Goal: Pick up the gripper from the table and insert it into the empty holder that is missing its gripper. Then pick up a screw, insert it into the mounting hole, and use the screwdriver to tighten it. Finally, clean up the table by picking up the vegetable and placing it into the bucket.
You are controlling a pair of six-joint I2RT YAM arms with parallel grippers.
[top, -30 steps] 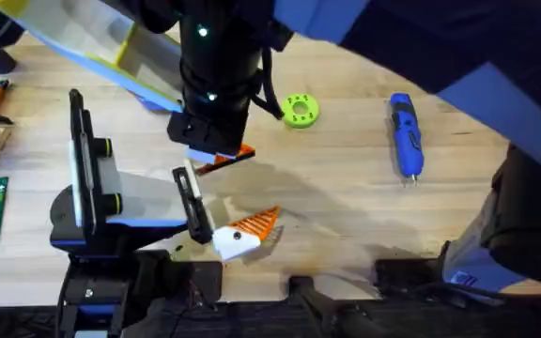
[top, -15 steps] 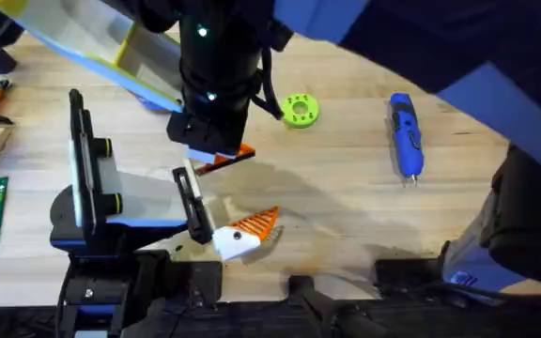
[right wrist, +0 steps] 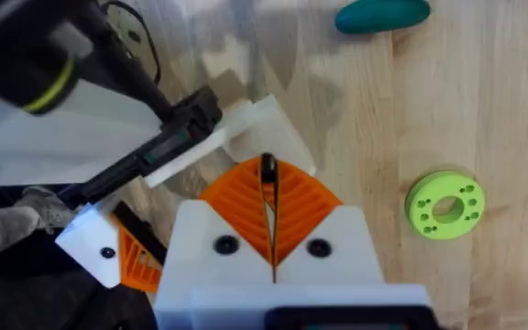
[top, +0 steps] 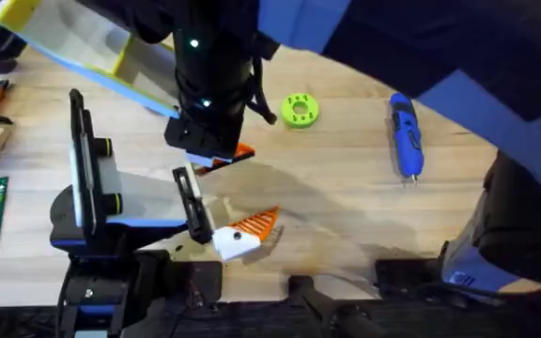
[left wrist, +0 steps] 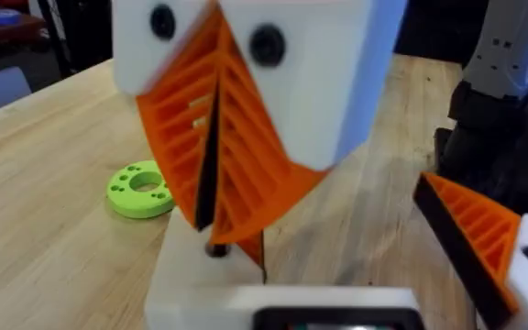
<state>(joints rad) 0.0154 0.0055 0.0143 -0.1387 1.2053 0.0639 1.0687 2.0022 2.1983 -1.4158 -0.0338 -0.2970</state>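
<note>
Since the wooden table (top: 346,202) takes up most of the overhead view, I log it first: one table. Two arms. The right arm reaches across the middle and hangs dark and large over the left half. The left arm lies low along the near left edge.

One right gripper (right wrist: 269,183), white with orange ribbed pads. The pads are pressed together, and a small black piece is pinched between them. I read it as the screw. Count: one, held tip-down just above the white angular plastic holder (left wrist: 200,280), touching or nearly touching; I can't tell which. One holder, with its orange finger already in it, at the end of a black bar on the left arm.

One left gripper (top: 224,200), jaws spread wide. Its two fitted fingers are orange on white mounts. One stands apart from the other, and the right gripper comes down over that other finger's mount.

One chunky blue cylindrical powered screwdriver (top: 405,134) lies flat well off to the right, alone, with its metal tip toward the near edge.

One lime-green round plastic disc (top: 299,110) lies flat on the table just right of the right gripper.

One small dark green oblong toy vegetable (right wrist: 381,16) lies on bare wood near the disc, not touching it.
</note>
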